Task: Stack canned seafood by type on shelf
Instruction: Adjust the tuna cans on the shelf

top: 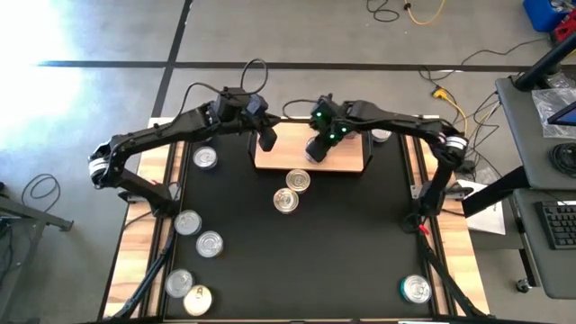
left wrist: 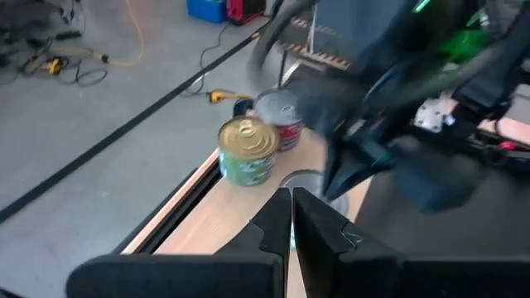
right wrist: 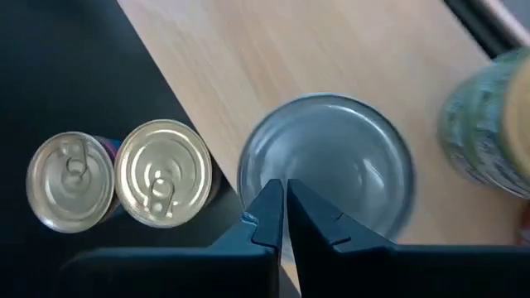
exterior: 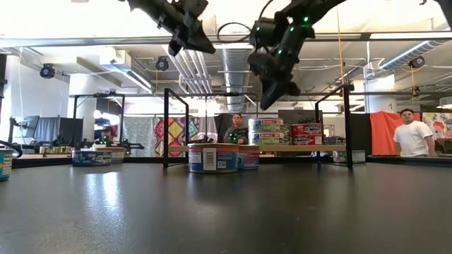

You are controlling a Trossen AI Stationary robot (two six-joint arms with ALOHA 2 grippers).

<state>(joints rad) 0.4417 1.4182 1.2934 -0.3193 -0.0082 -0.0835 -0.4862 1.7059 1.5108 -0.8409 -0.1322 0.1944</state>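
Both grippers' jaws are together, left [top: 268, 141] and right [top: 316, 153], over the tin-bearing shelf [top: 274, 160].

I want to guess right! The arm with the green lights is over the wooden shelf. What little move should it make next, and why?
Probably lift away and swing toward the two tins on the black table in front of the shelf. The right end effector is shut and empty above a silver tin already resting on the shelf, so fetching another seems the sensible next step.

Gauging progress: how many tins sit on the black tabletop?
8 tins: one back left, two before the shelf, four front left, one front right; a ninth may show behind the right arm.
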